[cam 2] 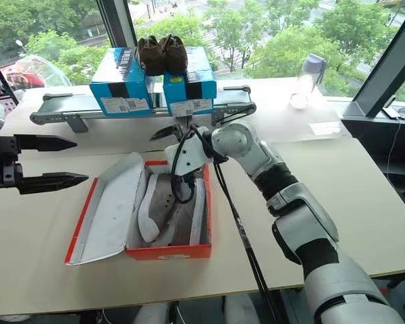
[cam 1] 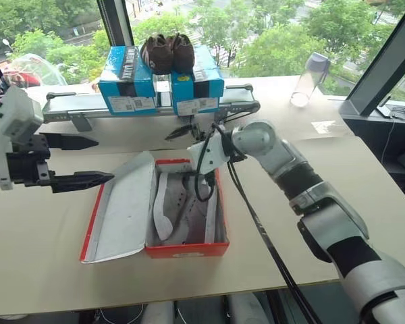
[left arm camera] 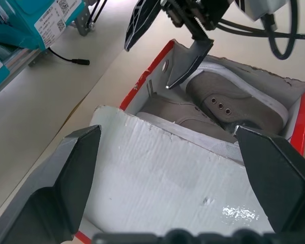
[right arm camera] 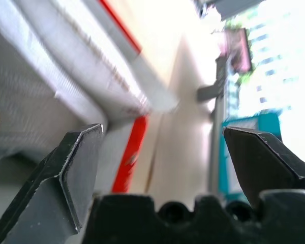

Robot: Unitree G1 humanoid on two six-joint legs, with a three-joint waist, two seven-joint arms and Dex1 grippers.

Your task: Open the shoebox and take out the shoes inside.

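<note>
Shoebox [cam 1: 189, 249] on bench [cam 1: 47, 256], lid flipped left, grey shoes [cam 1: 182, 209] inside. My right pincer [left arm camera: 168, 51] spread, empty, over box far edge. My left pincer [cam 1: 88, 160] spread, empty, left of lid.

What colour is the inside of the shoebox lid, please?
White, on the shoebox lid; clearest in the left wrist view.

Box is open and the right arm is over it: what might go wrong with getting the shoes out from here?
The right gripper, open, hangs at the far wall of the shoebox, one finger just inside the rim; closing there could pinch cardboard, not a shoe. The shoes lie packed side by side, so a grasp may catch both or slip. A cable loops above the box and might snag.
</note>
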